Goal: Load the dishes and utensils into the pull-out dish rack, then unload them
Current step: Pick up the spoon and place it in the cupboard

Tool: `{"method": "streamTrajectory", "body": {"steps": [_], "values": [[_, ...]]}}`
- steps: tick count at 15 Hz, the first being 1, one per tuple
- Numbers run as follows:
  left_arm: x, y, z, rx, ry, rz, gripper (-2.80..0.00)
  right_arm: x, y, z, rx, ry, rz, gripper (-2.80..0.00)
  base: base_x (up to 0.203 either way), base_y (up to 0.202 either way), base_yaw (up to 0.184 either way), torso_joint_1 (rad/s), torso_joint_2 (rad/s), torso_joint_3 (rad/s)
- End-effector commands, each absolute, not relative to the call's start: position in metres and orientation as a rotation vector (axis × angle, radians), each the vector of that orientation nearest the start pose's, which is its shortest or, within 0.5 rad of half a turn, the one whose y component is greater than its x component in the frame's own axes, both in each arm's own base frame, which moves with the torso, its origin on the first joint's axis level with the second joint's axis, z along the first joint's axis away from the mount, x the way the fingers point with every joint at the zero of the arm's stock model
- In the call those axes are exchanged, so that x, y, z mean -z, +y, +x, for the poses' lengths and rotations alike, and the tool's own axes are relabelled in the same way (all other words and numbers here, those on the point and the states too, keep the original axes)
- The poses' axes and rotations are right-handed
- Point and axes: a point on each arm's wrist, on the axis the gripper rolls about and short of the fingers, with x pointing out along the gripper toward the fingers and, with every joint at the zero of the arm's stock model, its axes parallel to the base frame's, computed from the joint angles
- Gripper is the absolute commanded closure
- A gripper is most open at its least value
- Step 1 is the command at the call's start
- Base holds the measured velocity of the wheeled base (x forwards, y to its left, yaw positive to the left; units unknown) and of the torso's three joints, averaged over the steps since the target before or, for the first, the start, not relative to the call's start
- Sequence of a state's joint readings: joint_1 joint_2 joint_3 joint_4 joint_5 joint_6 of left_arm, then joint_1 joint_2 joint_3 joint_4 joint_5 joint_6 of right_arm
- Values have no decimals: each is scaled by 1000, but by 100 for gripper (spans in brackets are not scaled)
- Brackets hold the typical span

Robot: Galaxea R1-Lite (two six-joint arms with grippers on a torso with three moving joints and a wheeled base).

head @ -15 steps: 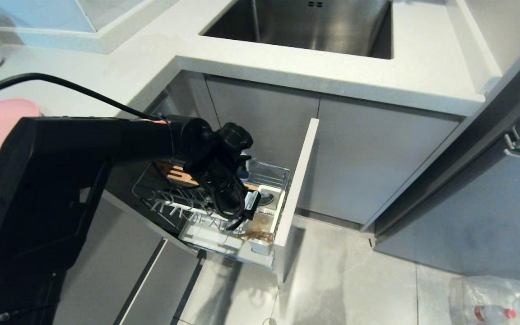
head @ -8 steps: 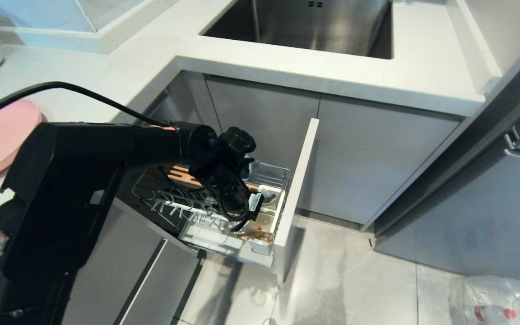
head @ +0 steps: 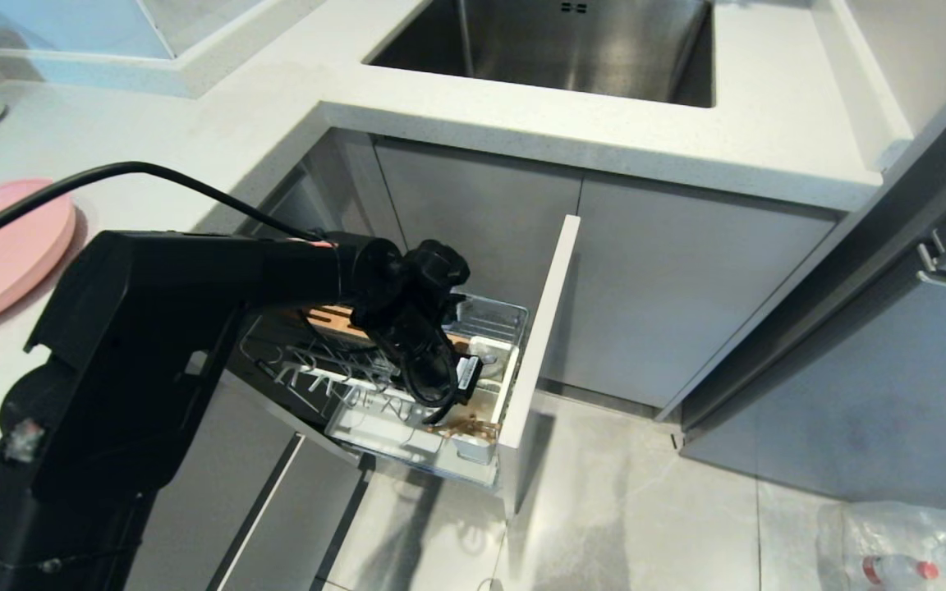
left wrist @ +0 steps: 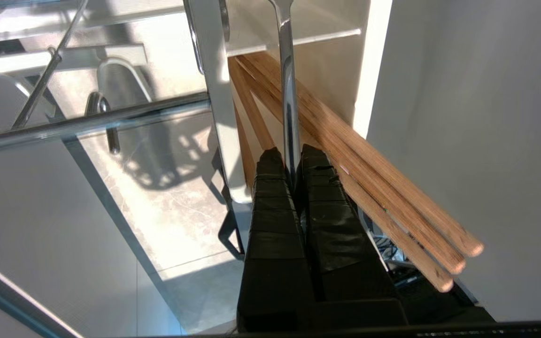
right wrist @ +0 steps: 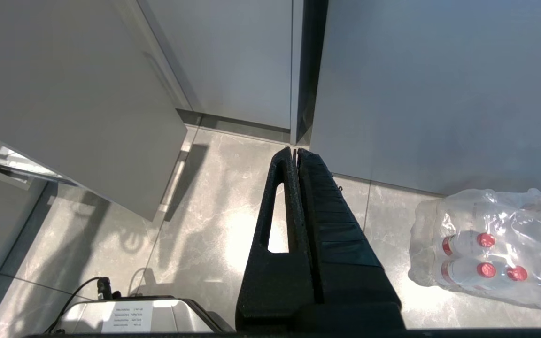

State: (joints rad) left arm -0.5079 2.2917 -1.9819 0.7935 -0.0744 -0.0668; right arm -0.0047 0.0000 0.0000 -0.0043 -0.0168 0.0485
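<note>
1. The white countertop wraps around a steel sink at 12 o'clock in the head view.
2. The pull-out dish rack stands drawn out from the grey cabinets at the centre.
3. The left arm reaches in from 8 o'clock, ending over the rack's white caddy.
4. The pink plate lies flat on the counter at 9 o'clock.
5. The left gripper is clamped tight on the handle of the metal spoon.
6. The wooden chopsticks lean in the caddy just beside the spoon.
7. The right gripper hangs fully closed and empty over the floor, near bottled water.
</note>
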Motion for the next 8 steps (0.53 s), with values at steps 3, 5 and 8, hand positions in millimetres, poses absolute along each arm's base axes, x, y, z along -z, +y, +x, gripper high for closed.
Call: {"method": "streamTrajectory", "body": {"steps": [3, 5, 8], "values": [[-146, -213, 383, 479, 1103, 179, 0, -76, 0, -23, 21, -4, 49, 0, 0, 0, 0, 0, 0, 0], [-146, -214, 384, 478, 1092, 169, 0, -76, 0, -23, 21, -4, 49, 0, 0, 0, 0, 0, 0, 0], [-146, -215, 387, 468, 1075, 150, 0, -76, 0, -23, 21, -4, 49, 0, 0, 0, 0, 0, 0, 0]]}}
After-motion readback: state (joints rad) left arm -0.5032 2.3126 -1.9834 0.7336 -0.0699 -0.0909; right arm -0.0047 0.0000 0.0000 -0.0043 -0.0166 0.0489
